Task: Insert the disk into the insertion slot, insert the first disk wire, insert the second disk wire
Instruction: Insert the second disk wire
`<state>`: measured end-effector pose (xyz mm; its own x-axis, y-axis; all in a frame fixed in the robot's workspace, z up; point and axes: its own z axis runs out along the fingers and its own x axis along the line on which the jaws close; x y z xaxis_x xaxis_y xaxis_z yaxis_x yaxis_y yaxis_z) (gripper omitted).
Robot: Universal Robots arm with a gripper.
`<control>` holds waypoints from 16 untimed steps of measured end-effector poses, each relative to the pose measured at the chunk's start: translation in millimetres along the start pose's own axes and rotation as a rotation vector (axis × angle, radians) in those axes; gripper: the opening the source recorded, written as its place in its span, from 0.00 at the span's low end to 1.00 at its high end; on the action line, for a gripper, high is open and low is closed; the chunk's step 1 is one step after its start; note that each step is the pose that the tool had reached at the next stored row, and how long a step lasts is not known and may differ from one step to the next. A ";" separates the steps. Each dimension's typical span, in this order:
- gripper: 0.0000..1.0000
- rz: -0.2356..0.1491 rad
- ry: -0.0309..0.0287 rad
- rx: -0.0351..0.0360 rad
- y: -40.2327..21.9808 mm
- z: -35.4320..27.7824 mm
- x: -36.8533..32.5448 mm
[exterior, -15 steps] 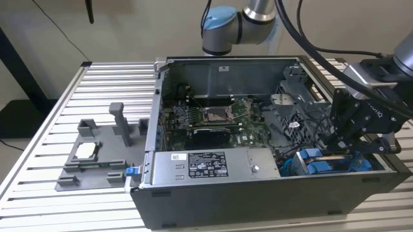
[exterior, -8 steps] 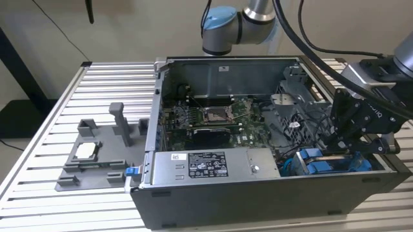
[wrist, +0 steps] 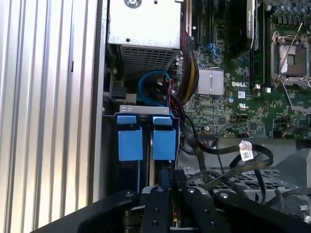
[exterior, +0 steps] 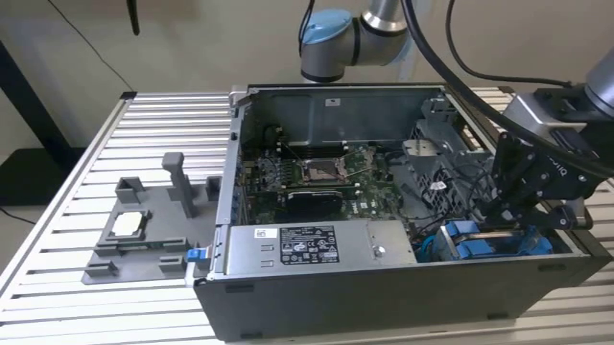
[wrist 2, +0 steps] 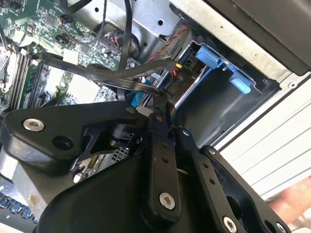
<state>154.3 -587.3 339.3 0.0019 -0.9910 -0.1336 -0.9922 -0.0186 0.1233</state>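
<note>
I see the disk already seated in the insertion slot, near right corner of the case. My gripper hovers there; its fingers are nearly closed, perhaps holding a wire.

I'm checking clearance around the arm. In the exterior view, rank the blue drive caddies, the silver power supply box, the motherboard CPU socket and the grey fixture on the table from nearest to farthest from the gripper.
1. Blue drive caddies, directly beneath the gripper.
2. Silver power supply box, toward the exterior view's left.
3. Motherboard CPU socket, deeper inside the case; close to the power supply box.
4. Grey fixture, outside the case on the table, far left.
</note>
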 end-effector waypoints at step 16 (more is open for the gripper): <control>0.16 0.043 -0.0054 -0.0063 -1.7 5.0 1.0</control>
<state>155.3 -587.6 334.1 -0.0413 -0.9902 -0.1333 -0.9905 0.0232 0.1352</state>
